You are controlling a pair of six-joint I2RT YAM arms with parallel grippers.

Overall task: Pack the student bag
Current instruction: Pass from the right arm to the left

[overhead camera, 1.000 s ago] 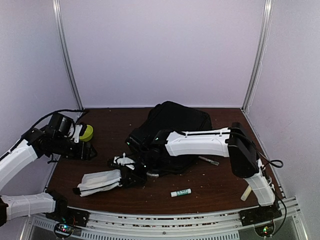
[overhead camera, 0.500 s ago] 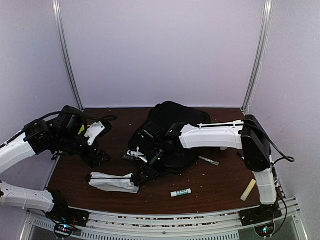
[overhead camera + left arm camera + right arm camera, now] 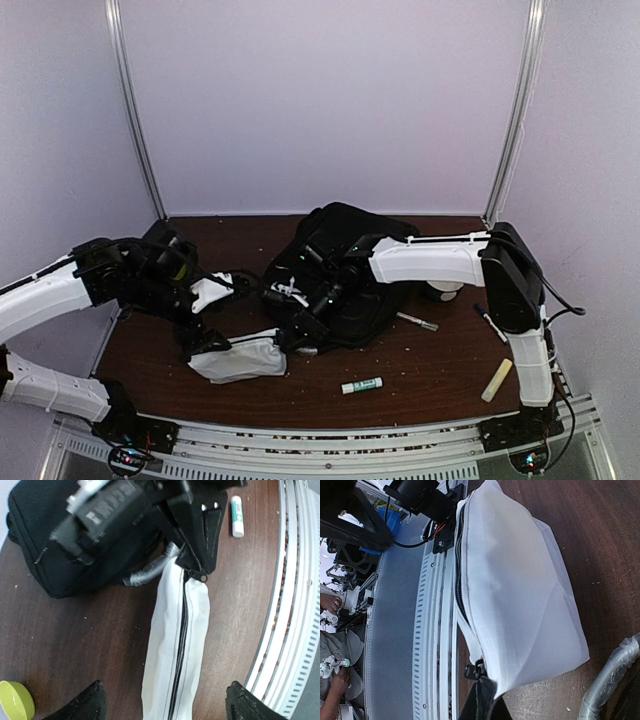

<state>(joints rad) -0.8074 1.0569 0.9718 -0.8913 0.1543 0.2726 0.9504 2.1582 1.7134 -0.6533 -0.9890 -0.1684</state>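
While right fingers [image 3: 480, 705] clamp the white pouch [image 3: 165, 630] (by the student bag [image 3: 350, 235]), left fingers [image 3: 82, 705] hover — apart

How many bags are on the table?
2. The black student bag sits mid-table. The white pouch lies in front of it, toward the left, one end pinched by the right gripper. Something smaller could be hidden behind the arms.

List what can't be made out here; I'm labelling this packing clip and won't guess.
Inside white pouch: opaque fabric, both wrist views.
Opening of student bag: top view, right arm covers it.
Label on glue stick: top view, too small.
Part of green lid: left wrist view, frame edge.
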